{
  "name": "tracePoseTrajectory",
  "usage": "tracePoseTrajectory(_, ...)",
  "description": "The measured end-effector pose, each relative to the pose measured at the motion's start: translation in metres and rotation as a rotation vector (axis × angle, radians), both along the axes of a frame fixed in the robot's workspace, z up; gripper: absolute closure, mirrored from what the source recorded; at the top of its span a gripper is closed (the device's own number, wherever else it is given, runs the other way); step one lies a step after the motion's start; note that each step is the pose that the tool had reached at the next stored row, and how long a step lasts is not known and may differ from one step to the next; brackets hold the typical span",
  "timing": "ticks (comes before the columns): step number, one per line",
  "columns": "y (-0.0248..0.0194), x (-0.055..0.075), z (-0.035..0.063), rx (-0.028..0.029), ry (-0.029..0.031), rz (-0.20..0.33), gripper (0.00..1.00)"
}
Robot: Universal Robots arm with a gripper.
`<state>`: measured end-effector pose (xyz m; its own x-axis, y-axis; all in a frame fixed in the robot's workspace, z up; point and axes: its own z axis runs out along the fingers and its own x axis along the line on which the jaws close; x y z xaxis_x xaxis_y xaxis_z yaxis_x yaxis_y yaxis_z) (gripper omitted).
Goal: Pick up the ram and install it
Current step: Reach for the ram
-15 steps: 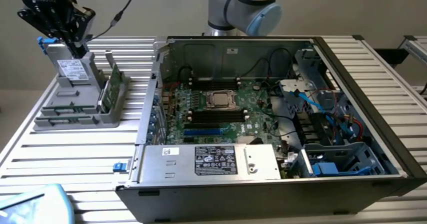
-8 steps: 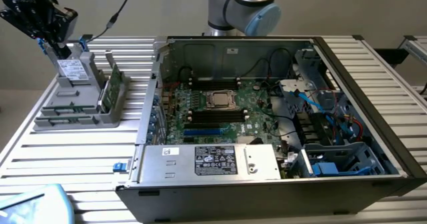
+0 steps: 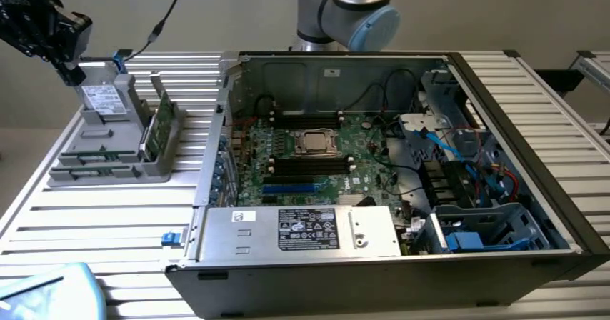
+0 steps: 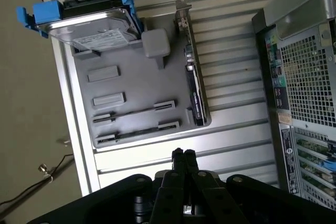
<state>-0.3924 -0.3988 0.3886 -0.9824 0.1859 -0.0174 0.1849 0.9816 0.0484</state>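
Two ram sticks stand on edge in the slotted holders of the grey tray point(image 4: 136, 85). From above, one ram stick point(image 4: 134, 113) reads as a thin dark line, with the second point(image 4: 137, 130) beside it. In the exterior view the ram point(image 3: 93, 151) shows green at the tray's near end. My gripper point(image 4: 183, 153) is shut, fingertips together and holding nothing, hovering above the table beside the tray. In the exterior view my gripper point(image 3: 71, 71) hangs over the tray's far end. The motherboard's dark memory slots point(image 3: 310, 165) lie beside the processor point(image 3: 315, 143).
The tray also carries a silver hard drive with blue tabs point(image 4: 86, 24) and an upright green expansion card point(image 4: 194, 90). The open computer case point(image 3: 401, 163) fills the exterior view's right, with its power supply point(image 3: 305, 231) in front. Cables point(image 3: 448, 141) cross the case interior.
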Motion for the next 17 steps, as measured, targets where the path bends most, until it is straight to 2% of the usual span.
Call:
tracePoseTrajectory(10, 0.0000, -0.017, -0.0066, 0.0001, 0.0138, 0.016, 0.89)
tracePoseTrajectory(13, -0.0001, -0.019, -0.0097, 0.0000, 0.0197, 0.030, 0.89)
tracePoseTrajectory(17, 0.0000, -0.021, -0.0135, -0.0001, 0.0317, 0.056, 0.89)
